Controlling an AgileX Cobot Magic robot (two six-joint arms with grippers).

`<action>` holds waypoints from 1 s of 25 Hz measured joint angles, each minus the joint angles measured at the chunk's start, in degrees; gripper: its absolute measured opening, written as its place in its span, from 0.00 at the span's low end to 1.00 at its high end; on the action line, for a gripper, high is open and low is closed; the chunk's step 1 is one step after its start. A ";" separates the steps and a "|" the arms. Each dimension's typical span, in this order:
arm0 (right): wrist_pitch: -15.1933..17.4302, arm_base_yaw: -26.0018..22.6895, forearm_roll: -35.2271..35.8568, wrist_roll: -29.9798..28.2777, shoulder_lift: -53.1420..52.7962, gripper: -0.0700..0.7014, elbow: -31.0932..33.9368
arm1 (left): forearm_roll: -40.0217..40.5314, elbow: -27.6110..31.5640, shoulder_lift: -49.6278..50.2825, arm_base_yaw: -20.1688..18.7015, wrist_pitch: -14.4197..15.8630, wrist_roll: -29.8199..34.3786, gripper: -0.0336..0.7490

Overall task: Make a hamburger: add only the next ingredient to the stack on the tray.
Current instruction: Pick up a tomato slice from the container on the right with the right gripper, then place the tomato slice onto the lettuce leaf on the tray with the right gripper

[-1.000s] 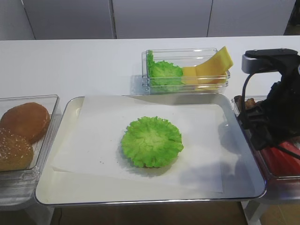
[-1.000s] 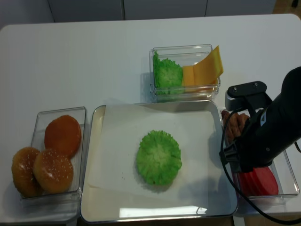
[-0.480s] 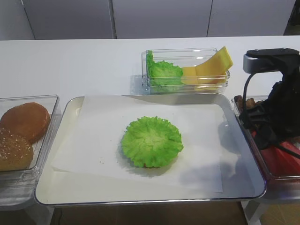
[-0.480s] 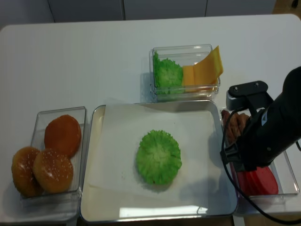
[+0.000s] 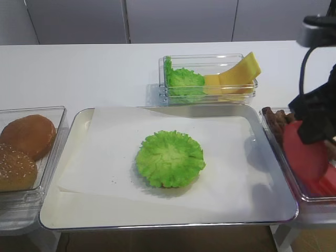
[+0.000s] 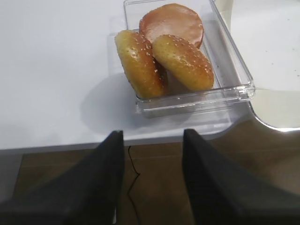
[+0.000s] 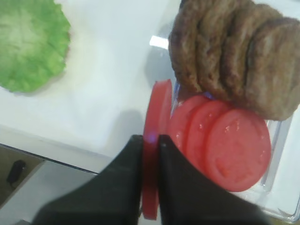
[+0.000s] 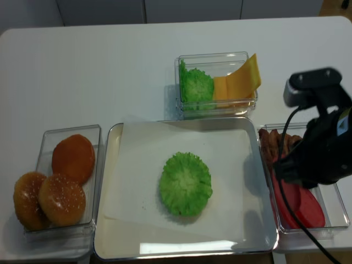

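The stack (image 5: 169, 158), topped by a frilly green lettuce leaf, sits mid-tray on the paper-lined metal tray (image 5: 168, 226). My right gripper (image 7: 150, 138) is shut on a red tomato slice (image 7: 156, 112), held edge-on. It hangs just above the right-hand bin, beside the tray's right rim. The high view shows the same slice (image 5: 305, 157) lifted below the black arm. My left gripper (image 6: 153, 133) stands open with nothing between its fingers, off the table's front edge near the bun bin (image 6: 243, 82).
Under the right gripper, the clear bin holds more tomato slices (image 7: 225, 145) and brown meat pieces (image 7: 234, 56). A bin of lettuce and yellow cheese (image 5: 210, 79) stands behind the tray. Brown buns (image 5: 26, 136) lie in the left bin.
The right gripper closed on a tomato slice in the bin and has lifted it up. The left arm and the stack have not moved.
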 joint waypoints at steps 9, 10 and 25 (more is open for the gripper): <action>5.20 3.60 0.93 1.64 -3.02 0.19 -10.96 | 0.00 0.00 0.00 0.00 0.00 0.00 0.44; 5.10 4.59 0.67 2.58 -3.02 0.19 -11.66 | 0.00 0.00 0.00 0.00 0.00 0.00 0.44; -2.96 28.82 -19.42 21.47 15.99 0.19 -15.39 | 0.00 0.00 0.00 0.00 0.00 0.00 0.43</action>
